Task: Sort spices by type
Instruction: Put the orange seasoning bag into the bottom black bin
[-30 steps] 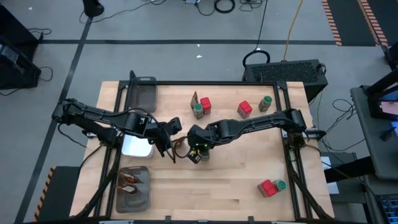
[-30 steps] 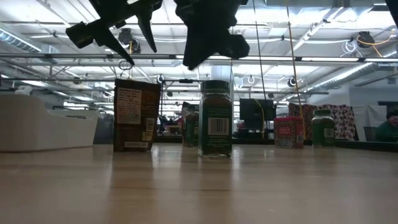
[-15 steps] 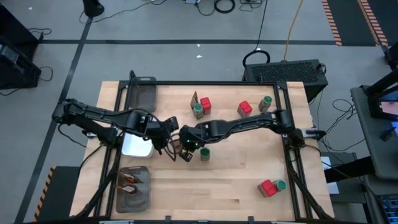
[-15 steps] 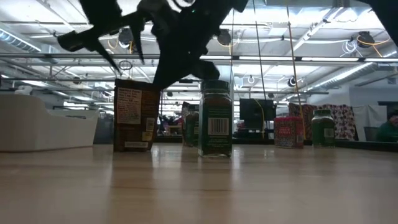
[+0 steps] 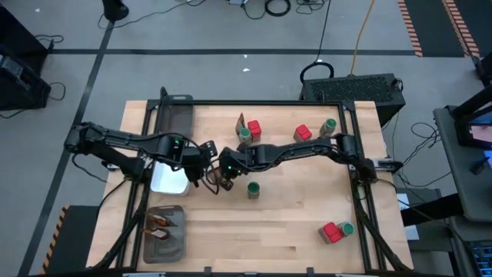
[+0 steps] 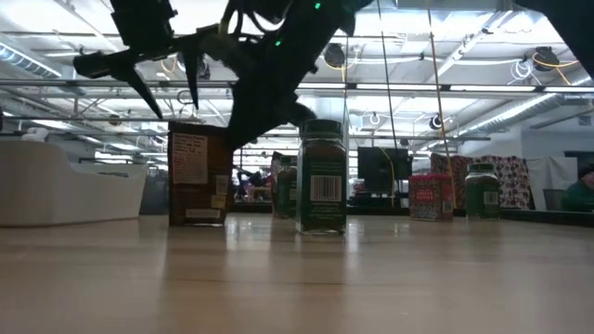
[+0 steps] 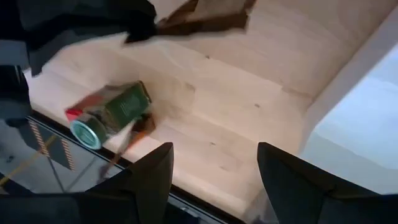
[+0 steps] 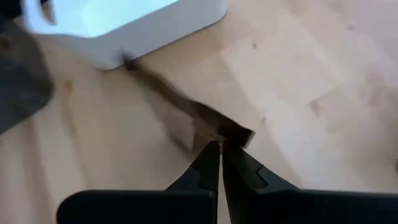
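A brown sachet (image 6: pixel 199 174) stands upright on the wood, with a green-lidded jar (image 6: pixel 322 176) standing to its right. From above they show as the sachet (image 5: pixel 224 182) and the jar (image 5: pixel 252 188). My right gripper (image 8: pixel 217 152) is shut, its tips right over the sachet's top edge (image 8: pixel 219 132); it hangs over the sachet (image 5: pixel 225 171). My left gripper (image 5: pixel 204 165) is open, just left of the sachet and above it (image 6: pixel 158 79), next to the white dish (image 5: pixel 169 181). My right gripper comes at the sachet's top edge (image 8: pixel 233 134) from above with shut fingers. I cannot tell whether the tips touch it, because the picture is smeared there. The sachet stands on its base on the table.
At the far side stand a sachet, jar and red box (image 5: pixel 254 129), then another red box (image 5: pixel 301 135) and jar (image 5: pixel 328 127). A red box and jar (image 5: pixel 335 231) sit near the right front. Grey mesh trays lie at the far left (image 5: pixel 178 115) and near left (image 5: pixel 164 232).
My right gripper has swung from above the green-lidded jar toward the table's left and now hangs over the sachet. The jar stays standing where it was. My left gripper has drawn back a little toward the table's left, staying open.
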Tool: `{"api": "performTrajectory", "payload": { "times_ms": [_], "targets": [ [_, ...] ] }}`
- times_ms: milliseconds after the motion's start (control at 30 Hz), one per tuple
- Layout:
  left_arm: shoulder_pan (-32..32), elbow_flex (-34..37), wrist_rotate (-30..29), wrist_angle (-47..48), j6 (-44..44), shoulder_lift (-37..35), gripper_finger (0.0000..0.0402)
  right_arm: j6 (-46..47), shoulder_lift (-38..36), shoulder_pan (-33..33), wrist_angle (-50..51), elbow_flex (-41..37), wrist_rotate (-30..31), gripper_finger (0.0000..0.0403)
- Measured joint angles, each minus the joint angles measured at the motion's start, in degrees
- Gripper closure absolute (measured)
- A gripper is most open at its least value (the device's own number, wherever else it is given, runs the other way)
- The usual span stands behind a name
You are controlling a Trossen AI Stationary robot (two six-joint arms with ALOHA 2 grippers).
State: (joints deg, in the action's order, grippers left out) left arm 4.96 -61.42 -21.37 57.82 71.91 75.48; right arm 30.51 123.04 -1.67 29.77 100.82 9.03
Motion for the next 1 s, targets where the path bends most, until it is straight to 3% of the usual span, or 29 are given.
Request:
{"api": "performTrajectory", "payload": {
  "times_ms": [233, 433, 633, 1000],
  "targets": [
    [-1.56, -0.05, 0.58, 1.71, 0.44, -0.02, 0.0164, -4.04, -0.20, 2.82, -1.41, 0.00, 2.00, 0.0403],
    [-1.58, -0.08, 4.47, -0.53, 0.46, -0.04, 0.0164, -4.56, -2.77, 1.51, 2.37, 0.00, 1.59, 0.0403],
    [-0.85, -0.07, 4.98, -4.64, 1.61, -0.02, 0.0164, -0.65, -9.36, -2.13, 12.14, 0.07, 7.17, 0.0403],
    [3.11, -0.07, 8.36, -12.53, 8.44, 0.48, 0.0164, 10.46, -19.28, -9.79, 26.05, 0.07, 6.20, 0.0403]
  ]
}}
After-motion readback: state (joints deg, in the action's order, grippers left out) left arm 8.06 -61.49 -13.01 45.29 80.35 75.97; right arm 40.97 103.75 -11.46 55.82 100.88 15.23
